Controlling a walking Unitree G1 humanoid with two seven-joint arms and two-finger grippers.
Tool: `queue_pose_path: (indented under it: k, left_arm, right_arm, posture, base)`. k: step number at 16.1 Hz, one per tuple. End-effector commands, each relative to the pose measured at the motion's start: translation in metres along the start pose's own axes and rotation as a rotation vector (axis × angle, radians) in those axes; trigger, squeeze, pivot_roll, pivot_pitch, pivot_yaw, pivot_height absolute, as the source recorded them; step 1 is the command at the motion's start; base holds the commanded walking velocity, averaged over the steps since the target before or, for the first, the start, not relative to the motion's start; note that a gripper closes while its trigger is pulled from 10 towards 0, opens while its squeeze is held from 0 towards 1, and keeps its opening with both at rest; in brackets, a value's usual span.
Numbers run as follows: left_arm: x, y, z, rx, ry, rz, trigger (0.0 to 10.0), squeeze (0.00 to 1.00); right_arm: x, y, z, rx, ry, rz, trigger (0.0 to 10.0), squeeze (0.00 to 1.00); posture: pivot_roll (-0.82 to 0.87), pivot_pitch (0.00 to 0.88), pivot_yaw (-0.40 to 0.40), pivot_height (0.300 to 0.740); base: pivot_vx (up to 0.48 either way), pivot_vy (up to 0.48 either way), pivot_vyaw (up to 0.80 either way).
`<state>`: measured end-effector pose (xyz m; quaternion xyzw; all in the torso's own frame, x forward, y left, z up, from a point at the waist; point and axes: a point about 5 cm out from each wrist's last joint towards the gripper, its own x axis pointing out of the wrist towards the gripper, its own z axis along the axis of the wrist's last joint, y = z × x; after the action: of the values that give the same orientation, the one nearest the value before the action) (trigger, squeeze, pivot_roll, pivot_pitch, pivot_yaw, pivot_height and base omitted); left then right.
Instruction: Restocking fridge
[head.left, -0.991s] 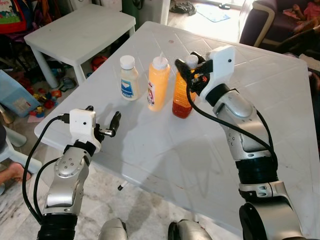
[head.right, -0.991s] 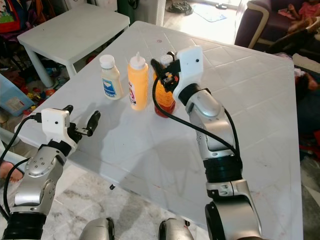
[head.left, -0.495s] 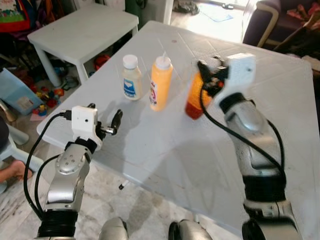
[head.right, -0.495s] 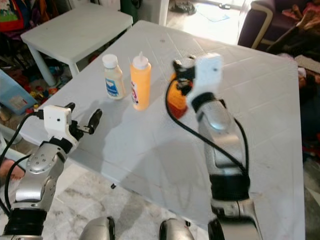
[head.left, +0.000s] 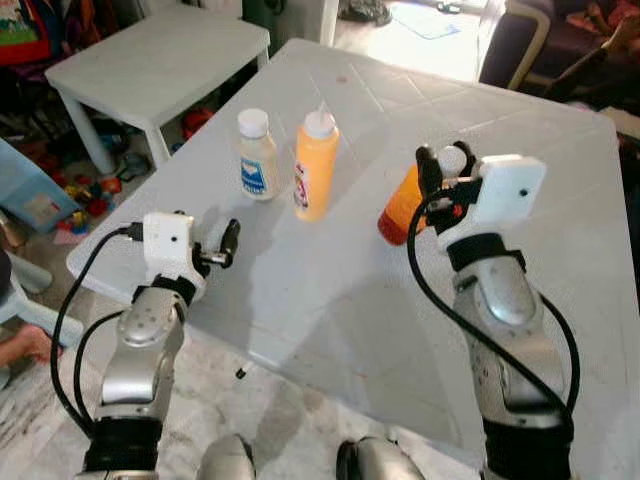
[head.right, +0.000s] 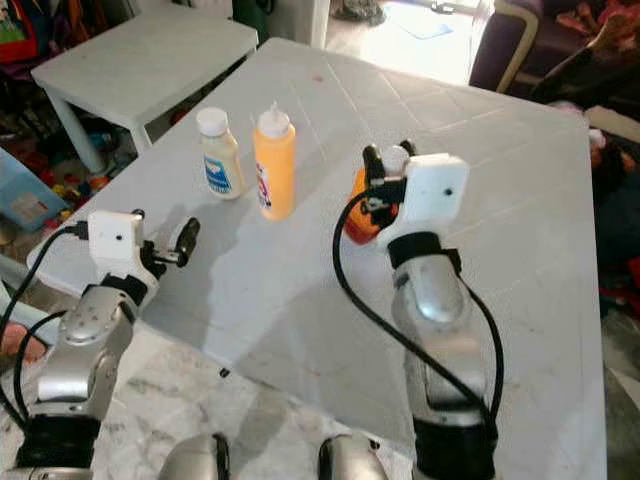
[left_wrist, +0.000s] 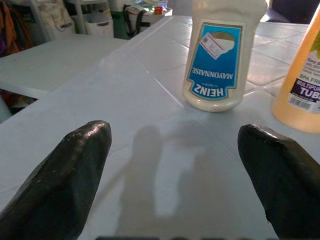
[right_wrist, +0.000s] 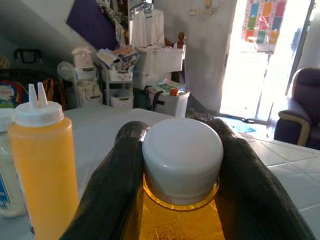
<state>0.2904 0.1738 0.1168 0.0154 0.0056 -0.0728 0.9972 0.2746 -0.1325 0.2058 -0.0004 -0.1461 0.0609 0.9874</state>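
An orange sauce bottle (head.left: 402, 206) with a white cap (right_wrist: 182, 159) hangs tilted above the white table (head.left: 330, 300), and my right gripper (head.left: 442, 166) is shut on its neck. Left of it stand a yellow squeeze bottle (head.left: 316, 166) and a white Heinz mayonnaise bottle (head.left: 257, 155), upright on the table. My left gripper (head.left: 215, 250) is open over the table's near left corner, a little short of the mayonnaise bottle (left_wrist: 220, 55), with nothing between its fingers (left_wrist: 75, 165).
A smaller white table (head.left: 150, 60) stands at the back left, with toys and a blue bin (head.left: 25, 195) on the floor beside it. A dark armchair (head.left: 540, 40) is at the back right. Marble floor lies below the table's near edge.
My right gripper has carried the orange bottle away from the other two, to the right and towards me, and tilted it. The left arm has barely moved.
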Motion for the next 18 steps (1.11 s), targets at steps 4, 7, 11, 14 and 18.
queue_pose_path:
  k: [4, 7, 11, 14, 18]
  left_arm:
    - [0.005, -0.002, -0.004, -0.002, 0.011, -0.008, 10.0, 0.00]
    - [0.007, -0.005, -0.004, -0.007, 0.003, -0.007, 10.0, 0.00]
    - [0.009, -0.006, -0.005, -0.009, 0.002, -0.010, 10.0, 0.00]
    - [0.011, -0.006, -0.005, -0.010, -0.005, -0.005, 10.0, 0.00]
    - [0.011, -0.005, -0.006, -0.008, -0.006, -0.001, 10.0, 0.00]
  right_arm:
    - [-0.006, -0.010, -0.012, -0.052, 0.056, -0.052, 10.0, 0.00]
    - [-0.002, -0.013, -0.012, -0.104, 0.046, -0.060, 10.0, 0.00]
    - [0.004, -0.013, -0.008, -0.114, 0.022, -0.055, 10.0, 0.00]
    - [0.008, -0.010, -0.004, -0.112, 0.000, -0.044, 10.0, 0.00]
    - [0.009, -0.009, -0.006, -0.117, -0.001, -0.039, 10.0, 0.00]
  posture:
    - [-0.02, 0.050, -0.027, 0.740]
    - [-0.03, 0.039, -0.033, 0.740]
    - [-0.03, 0.030, -0.038, 0.740]
    - [-0.03, 0.025, -0.041, 0.740]
    - [-0.02, 0.021, -0.045, 0.740]
  base:
    - [-0.314, 0.000, 0.00]
    - [-0.321, 0.000, 0.00]
    - [-0.323, 0.000, 0.00]
    - [-0.324, 0.000, 0.00]
    - [-0.322, 0.000, 0.00]
